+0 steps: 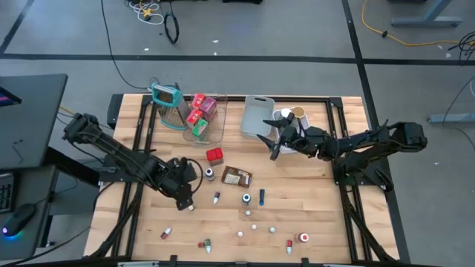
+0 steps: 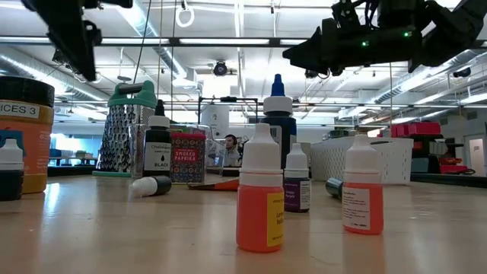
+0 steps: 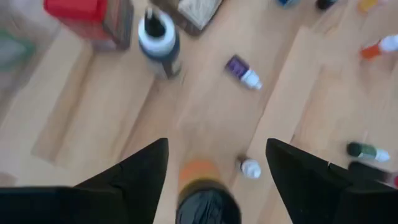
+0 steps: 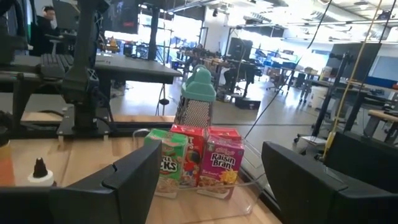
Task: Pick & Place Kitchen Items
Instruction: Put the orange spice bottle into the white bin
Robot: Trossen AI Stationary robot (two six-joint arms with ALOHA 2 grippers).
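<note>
My left gripper (image 3: 217, 146) hangs open, slanting down over the table's left middle (image 1: 187, 194). Its fingers stand on either side of an orange jar with a black lid (image 3: 205, 199), with a gap on each side. That jar stands upright on its base (image 2: 23, 133). Just beyond lie a white-lidded jar (image 3: 158, 40), a red box (image 1: 214, 155) and a purple little bottle (image 3: 244, 71). My right gripper (image 4: 211, 149) is open and held level above the table (image 1: 273, 144), with nothing between its fingers. It faces small cereal boxes (image 4: 193, 162) in the clear bin (image 1: 204, 119).
A teal-framed grater (image 1: 167, 104) stands at the far left beside the clear bin. A grey bin (image 1: 256, 119) and a white bin (image 1: 293, 122) sit at the far middle. A brown packet (image 1: 236, 176) and several little bottles (image 2: 259, 194) are scattered over the near half.
</note>
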